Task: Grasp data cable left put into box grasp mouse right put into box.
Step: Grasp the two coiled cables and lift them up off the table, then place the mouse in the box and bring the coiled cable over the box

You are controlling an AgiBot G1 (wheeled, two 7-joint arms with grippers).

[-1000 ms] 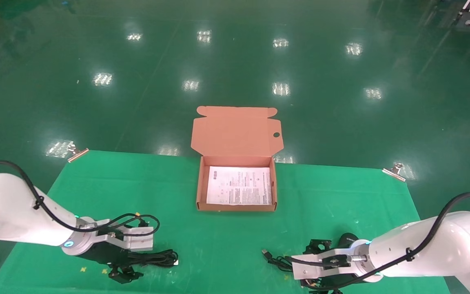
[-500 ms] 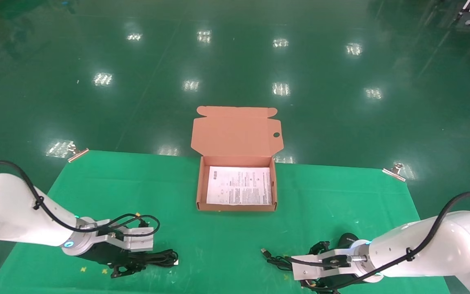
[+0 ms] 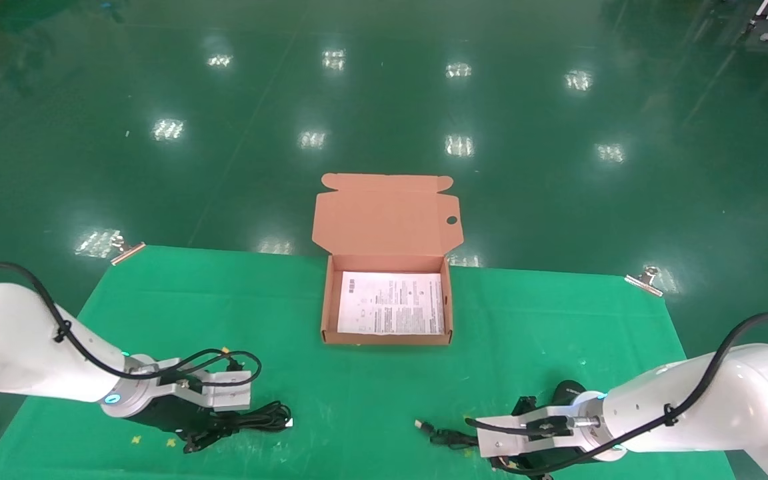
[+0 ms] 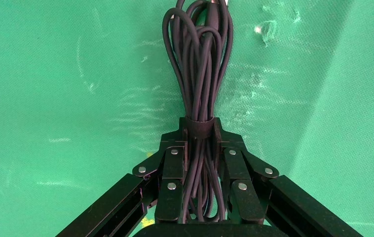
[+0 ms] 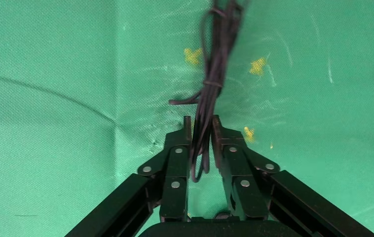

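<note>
Head view: on the green tabletop (image 3: 371, 393), left end effector (image 3: 204, 437) at 8 o'clock clamps the data cable (image 3: 257, 421); right end effector (image 3: 514, 443) at 4 o'clock is closing on the mouse (image 3: 567, 390) cord (image 3: 444, 435). Box (image 3: 387, 340) sits open centrally; glossy green floor (image 3: 384, 100) lies beyond.

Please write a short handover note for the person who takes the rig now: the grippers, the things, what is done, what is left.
Left gripper: shut on the data cable, low over the green mat, near left.
Right gripper: still closing on the mouse cord, near right. The mouse lies beside the right wrist, not gripped by its body.
Box: open at mat centre, holding only the printed sheet.
Done: the cable grasp; the mouse grasp is still closing. Left: carry cable and mouse into the box.
</note>
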